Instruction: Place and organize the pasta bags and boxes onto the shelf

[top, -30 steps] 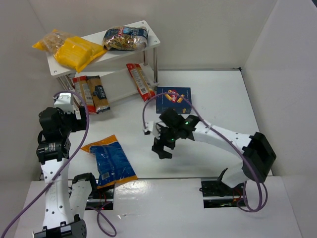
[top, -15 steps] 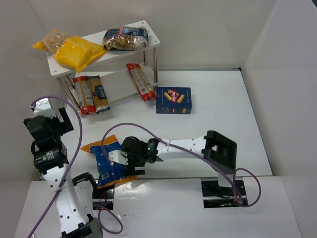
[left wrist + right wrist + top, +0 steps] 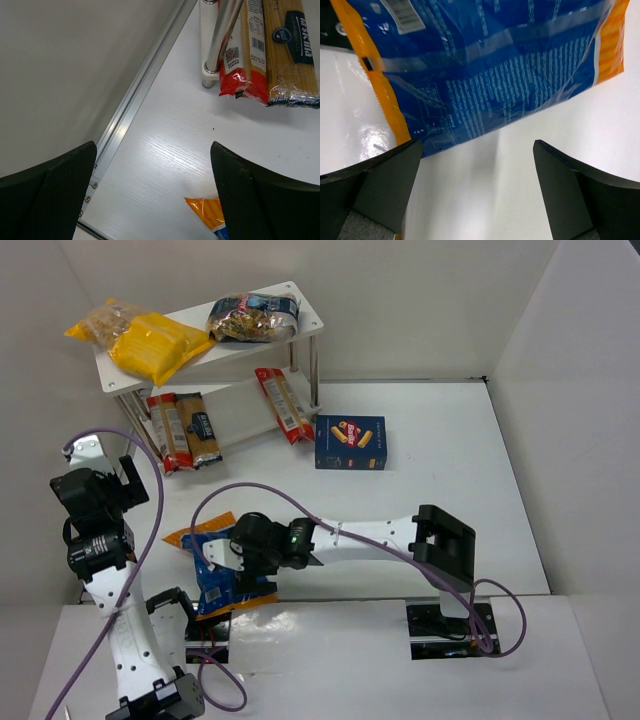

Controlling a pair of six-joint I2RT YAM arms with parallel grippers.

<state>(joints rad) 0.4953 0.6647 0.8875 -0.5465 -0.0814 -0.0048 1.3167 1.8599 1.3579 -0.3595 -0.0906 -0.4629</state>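
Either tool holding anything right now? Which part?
Nothing held: right tool hovers open over the crinkly blue plastic bag with orange ends; left tool open, empty.

Bright, even light, soft faint shadows, glare on the table (image 3: 357,117) beside the blue bag (image 3: 485,75).

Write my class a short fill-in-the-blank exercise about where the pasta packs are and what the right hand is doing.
1. The right hand is open above the blue bag, whose two ends are ____ in colour.
2. The dark-blue box lies on the ____, beside the shelf.
3. The yellow pack lies on the shelf's ____ tier.
Missing words: orange; table; top.
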